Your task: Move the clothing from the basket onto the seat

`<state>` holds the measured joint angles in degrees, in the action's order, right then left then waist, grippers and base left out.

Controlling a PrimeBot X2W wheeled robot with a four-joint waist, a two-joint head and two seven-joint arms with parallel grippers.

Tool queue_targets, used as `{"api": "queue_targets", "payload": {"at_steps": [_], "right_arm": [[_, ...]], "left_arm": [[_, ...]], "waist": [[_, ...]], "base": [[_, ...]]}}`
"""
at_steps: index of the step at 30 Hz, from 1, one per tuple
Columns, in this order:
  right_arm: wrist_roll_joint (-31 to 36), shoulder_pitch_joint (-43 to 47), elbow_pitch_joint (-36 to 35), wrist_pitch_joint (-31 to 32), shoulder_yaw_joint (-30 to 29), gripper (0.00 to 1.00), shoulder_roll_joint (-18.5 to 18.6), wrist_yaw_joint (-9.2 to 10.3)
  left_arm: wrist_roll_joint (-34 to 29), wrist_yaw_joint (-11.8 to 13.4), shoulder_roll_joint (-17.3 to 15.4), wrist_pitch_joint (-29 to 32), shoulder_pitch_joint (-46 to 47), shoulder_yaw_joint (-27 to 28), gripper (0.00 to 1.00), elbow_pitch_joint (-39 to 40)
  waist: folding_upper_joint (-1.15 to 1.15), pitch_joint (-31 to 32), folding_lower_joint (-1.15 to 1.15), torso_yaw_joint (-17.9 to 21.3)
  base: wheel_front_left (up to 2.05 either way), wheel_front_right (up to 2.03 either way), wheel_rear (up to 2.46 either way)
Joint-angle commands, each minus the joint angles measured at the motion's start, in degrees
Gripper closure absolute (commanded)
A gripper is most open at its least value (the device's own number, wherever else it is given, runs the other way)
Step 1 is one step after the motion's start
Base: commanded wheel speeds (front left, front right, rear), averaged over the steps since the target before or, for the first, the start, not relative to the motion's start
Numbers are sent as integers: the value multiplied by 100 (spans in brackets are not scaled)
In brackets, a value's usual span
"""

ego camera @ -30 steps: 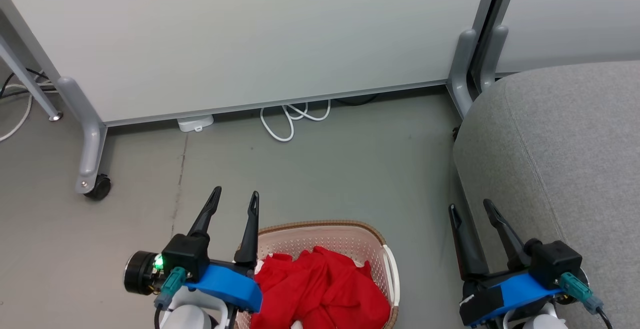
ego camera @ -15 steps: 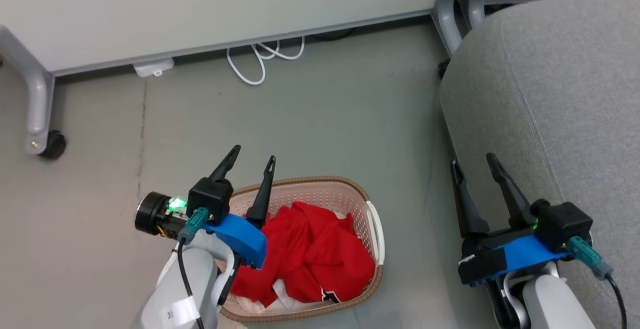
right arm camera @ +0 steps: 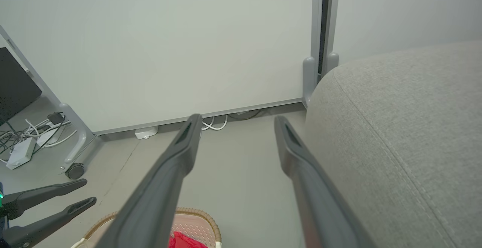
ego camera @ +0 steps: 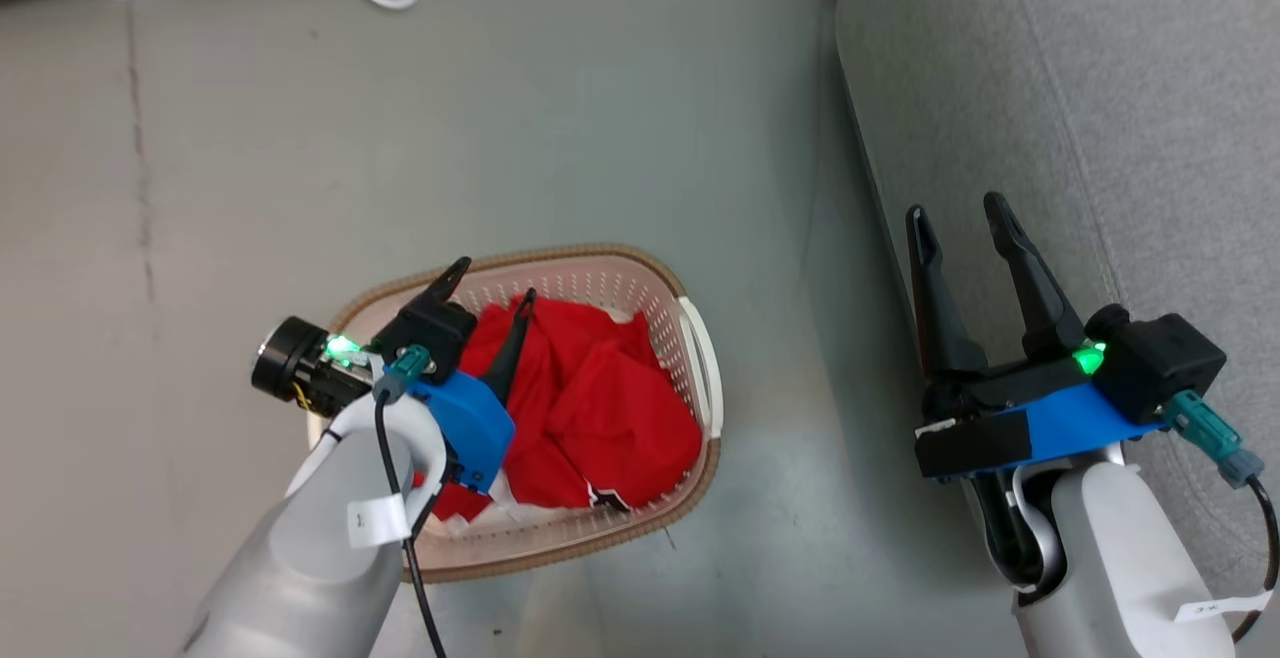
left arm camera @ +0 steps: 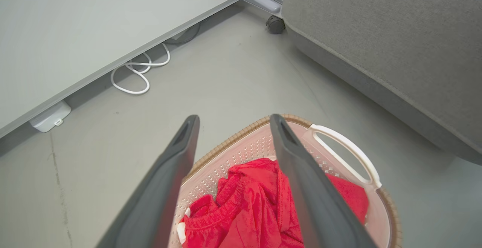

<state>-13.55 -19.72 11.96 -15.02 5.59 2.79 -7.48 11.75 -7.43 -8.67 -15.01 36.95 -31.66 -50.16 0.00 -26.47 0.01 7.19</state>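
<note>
Each gripper is made of two long, dark, tapering fingers (ego camera: 1038, 283) with slotted tips; the left gripper (ego camera: 495, 278) is seen at 8 o'clock of the head view, the right gripper (ego camera: 954, 204) at 4 o'clock. Behind each, a blue bracket (ego camera: 465, 428) is fitted, along with a green light (ego camera: 340, 346) and a teal connector (ego camera: 400, 370) from which a black cable (ego camera: 415, 578) is led. Each pale grey forearm (ego camera: 300, 568) is tagged with a white label (ego camera: 378, 518). Black tape (ego camera: 975, 441) is wrapped on the right bracket.

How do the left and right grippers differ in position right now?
The left gripper hangs over the basket, with the red clothing beneath it; the right gripper sits by the seat edge, away from the basket. The left gripper tilts down toward the clothing; the right gripper points more level, toward the white panel. Both are open, holding nothing.
</note>
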Motion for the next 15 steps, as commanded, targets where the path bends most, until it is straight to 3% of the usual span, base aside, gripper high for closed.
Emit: {"api": "queue_targets", "payload": {"at_steps": [1, 15], "right_arm": [[-38, -141, -29, -24, 15, 0, 17, -3], [-35, -642, -231, -24, -32, 0, 18, -3]], "left_arm": [[37, -6, -46, -26, 212, -130, 0, -149], [394, -7, -23, 54, 1290, -1510, 0, -1574]], "waist": [[0, -385, -1, 154], [0, -1493, -1, 245]], "base": [[0, 0, 0], [0, 0, 0]]}}
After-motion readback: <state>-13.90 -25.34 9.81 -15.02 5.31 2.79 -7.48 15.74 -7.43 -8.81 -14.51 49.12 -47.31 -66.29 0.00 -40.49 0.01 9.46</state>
